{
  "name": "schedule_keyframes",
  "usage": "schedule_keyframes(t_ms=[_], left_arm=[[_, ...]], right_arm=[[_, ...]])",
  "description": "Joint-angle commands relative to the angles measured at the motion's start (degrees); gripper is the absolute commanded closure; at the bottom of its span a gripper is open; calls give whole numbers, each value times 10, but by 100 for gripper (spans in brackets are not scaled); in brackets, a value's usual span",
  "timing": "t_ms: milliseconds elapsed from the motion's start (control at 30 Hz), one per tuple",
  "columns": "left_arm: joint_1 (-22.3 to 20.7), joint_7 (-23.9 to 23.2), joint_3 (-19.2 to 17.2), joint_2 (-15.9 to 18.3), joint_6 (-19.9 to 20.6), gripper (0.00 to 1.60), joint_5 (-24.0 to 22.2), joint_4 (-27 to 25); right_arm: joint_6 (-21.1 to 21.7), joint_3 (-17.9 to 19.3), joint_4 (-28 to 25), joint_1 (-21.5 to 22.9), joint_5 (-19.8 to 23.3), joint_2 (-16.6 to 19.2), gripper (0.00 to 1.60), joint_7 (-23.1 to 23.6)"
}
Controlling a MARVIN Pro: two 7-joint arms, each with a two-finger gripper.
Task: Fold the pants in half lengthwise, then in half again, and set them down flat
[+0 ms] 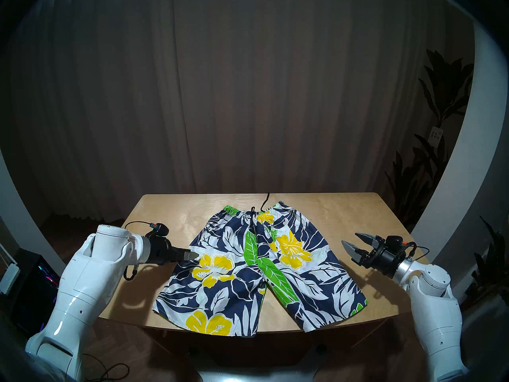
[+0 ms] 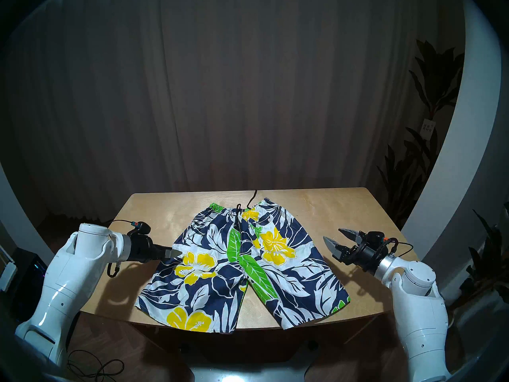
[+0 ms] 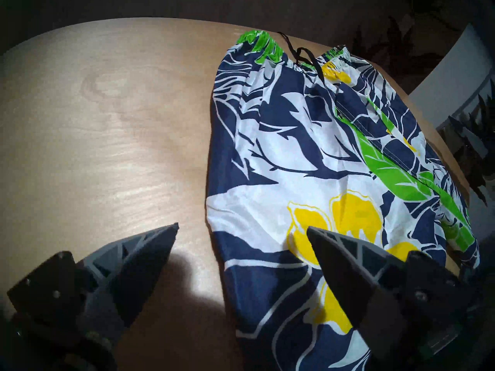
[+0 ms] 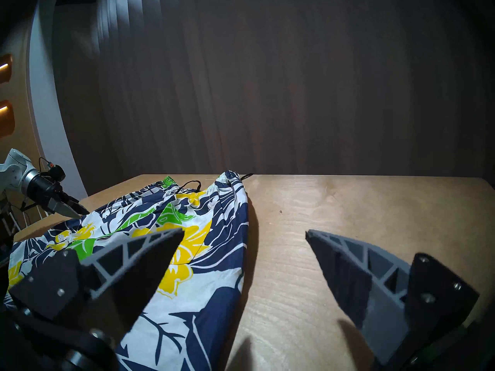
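Left gripper fingers spread, empty, at the outer edge of the navy cloth shorts with white leaves and yellow flowers | right gripper also spread, beside them | shorts flat on wooden table | thin, soft, light, likely slippery: you should pinch hem and waistband edge | waistband away from you, legs toward you.

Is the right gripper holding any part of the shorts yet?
No: in the right wrist view the right gripper is open and empty, hanging above the shorts and the bare table.
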Motion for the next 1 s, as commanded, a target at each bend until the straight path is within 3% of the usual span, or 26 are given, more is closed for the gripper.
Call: schedule_keyframes(t_ms=[0, 267, 400, 800, 967], left_arm=[[-65, -25, 36, -15, 3, 0, 11, 32], [-124, -66, 90, -14, 12, 0, 27, 93], [-136, -78, 98, -18, 17, 0, 27, 111], [-67, -52, 62, -25, 68, 0, 8, 47], [-44, -46, 55, -21, 68, 0, 3, 19]], right_arm=[[-17, 8, -1, 5, 5, -6, 0, -2], [-25, 21, -1, 0, 8, -21, 0, -9], [-27, 24, 1, 0, 8, -23, 0, -10], [-33, 28, 15, 8, 6, -25, 0, -13], [-33, 28, 20, 12, 7, -24, 0, -11]])
